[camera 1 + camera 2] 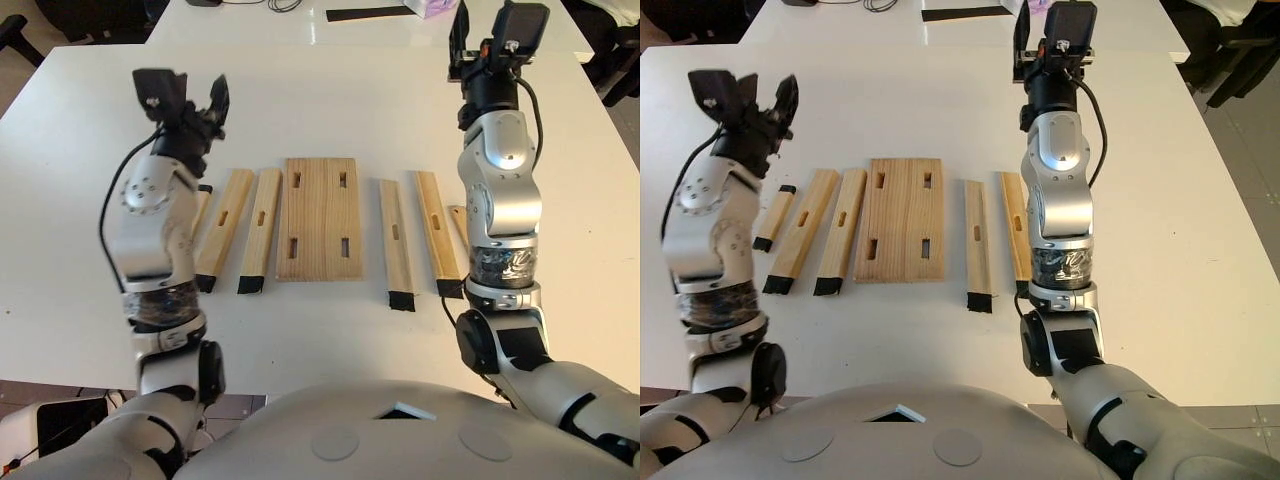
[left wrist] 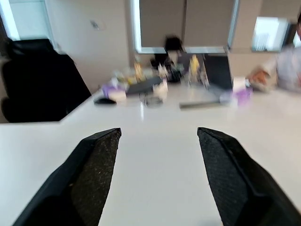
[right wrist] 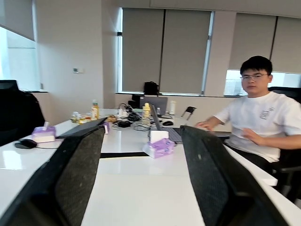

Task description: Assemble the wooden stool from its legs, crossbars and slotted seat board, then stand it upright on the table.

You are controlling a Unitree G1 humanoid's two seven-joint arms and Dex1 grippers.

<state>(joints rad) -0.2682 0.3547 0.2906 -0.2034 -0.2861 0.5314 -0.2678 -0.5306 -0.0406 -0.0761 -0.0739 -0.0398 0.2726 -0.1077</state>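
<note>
Nothing assembled yet, by the look of it. All parts lie flat and loose on the white tabletop, none joined.

The slotted seat board sits mid-frame in the head views, four slots facing up. Left of it are two long legs, side by side and just apart. A short piece lies farther left, probably a crossbar. Right of the board are two more long legs with a gap between them. Another short piece pokes out from behind the right forearm.

The left gripper is raised at upper left, fingers spread wide and holding nothing. The right gripper is up at upper right, fingers likewise parted and empty. Both are well clear of the wood.

Still left: everything. Seat the legs in the slots, fit the crossbars, stand the stool up.

Hard to tell:
- The short piece on the right is mostly covered by the arm, so its length and shape are unclear.
- The left short piece is partly hidden by the left arm in the left eye view.
- I can't confirm the total part count.
- The dark ends on the legs could be tape or pads, I can't say which.
</note>
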